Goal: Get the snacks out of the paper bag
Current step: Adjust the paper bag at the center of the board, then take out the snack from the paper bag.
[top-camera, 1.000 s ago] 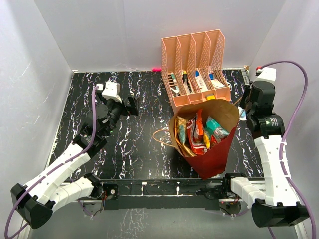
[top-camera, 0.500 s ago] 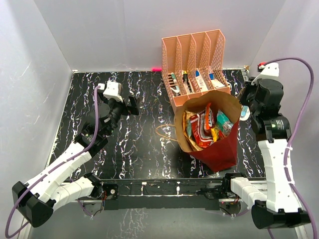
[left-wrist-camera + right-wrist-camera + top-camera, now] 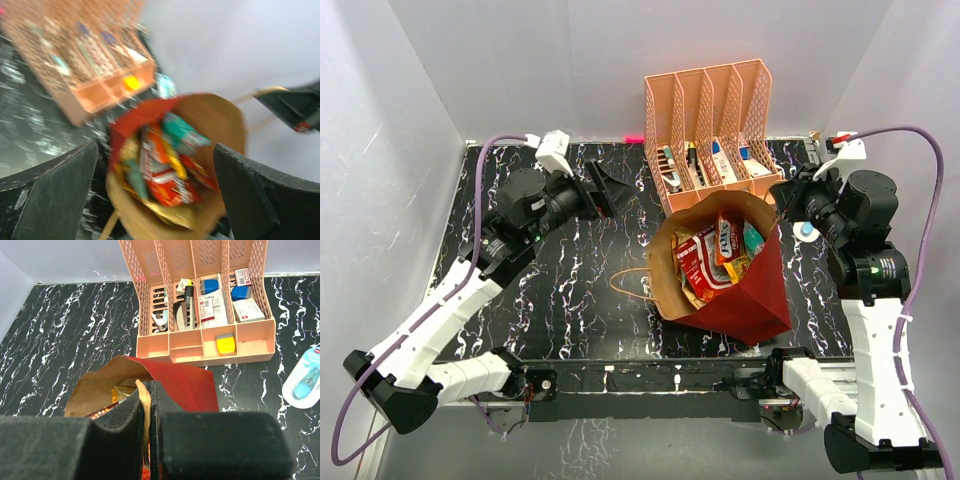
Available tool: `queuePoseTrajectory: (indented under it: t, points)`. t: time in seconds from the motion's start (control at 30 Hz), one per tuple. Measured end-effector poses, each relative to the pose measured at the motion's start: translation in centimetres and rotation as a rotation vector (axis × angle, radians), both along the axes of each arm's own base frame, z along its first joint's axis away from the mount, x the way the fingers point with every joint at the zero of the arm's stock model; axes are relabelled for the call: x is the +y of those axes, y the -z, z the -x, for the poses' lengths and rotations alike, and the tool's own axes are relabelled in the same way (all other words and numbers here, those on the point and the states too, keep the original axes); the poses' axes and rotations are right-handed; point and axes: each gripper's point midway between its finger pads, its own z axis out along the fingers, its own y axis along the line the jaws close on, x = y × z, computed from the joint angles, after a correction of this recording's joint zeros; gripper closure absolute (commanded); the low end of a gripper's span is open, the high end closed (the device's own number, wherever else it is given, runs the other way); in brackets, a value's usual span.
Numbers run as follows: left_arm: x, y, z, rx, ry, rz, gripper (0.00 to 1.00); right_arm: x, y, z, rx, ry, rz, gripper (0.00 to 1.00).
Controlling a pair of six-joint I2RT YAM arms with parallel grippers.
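The bag [image 3: 745, 300], snacks [image 3: 712, 256] inside, leans just in front of the organizer [image 3: 715, 120], with a light-blue object [image 3: 305, 379] on the bench [image 3: 580, 290] to its right. Since a second ago its mouth has tipped leftward and the left arm has risen toward it. The left end effector [image 3: 607, 190] hangs wide open, aimed at the bag; the right end effector [image 3: 780, 197] is pinched on the twine handle [image 3: 144, 405].

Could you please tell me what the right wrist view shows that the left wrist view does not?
Only the right wrist view shows up close the twine handle pinched between the shut right fingers. Only the left wrist view shows the left fingers spread open and red, orange and teal snacks filling the paper bag. Both show that bag, the peach organizer and the light-blue object beside it.
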Motion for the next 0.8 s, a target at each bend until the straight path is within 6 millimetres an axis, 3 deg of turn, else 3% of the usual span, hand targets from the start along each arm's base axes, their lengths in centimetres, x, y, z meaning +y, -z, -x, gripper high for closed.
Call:
queuePoseTrajectory:
  t: [0.1, 0.23, 0.5, 0.6, 0.8]
  points:
    - [-2.9, 0.6, 2.3, 0.118, 0.153, 0.142, 0.03, -0.1, 0.0, 0.1, -0.005, 0.005, 0.0, 0.93]
    - [-6.3, 4.9, 4.9, 0.342, 0.279, 0.194, 0.04, -0.5, -0.2, 0.3, -0.015, 0.027, 0.005, 0.92]
    - [-11.9, 10.6, 10.8, 0.526, 0.369, 0.057, 0.27, -0.7, 0.0, 1.0, -0.036, 0.042, 0.003, 0.92]
    - [-12.5, 12.6, 11.4, 0.553, 0.329, 0.001, 0.32, -0.5, -0.1, 0.8, -0.043, 0.036, -0.009, 0.92]
    - [-12.5, 16.4, 9.7, 0.583, 0.203, -0.09, 0.4, 0.0, 0.1, 0.5, -0.051, 0.014, -0.036, 0.92]
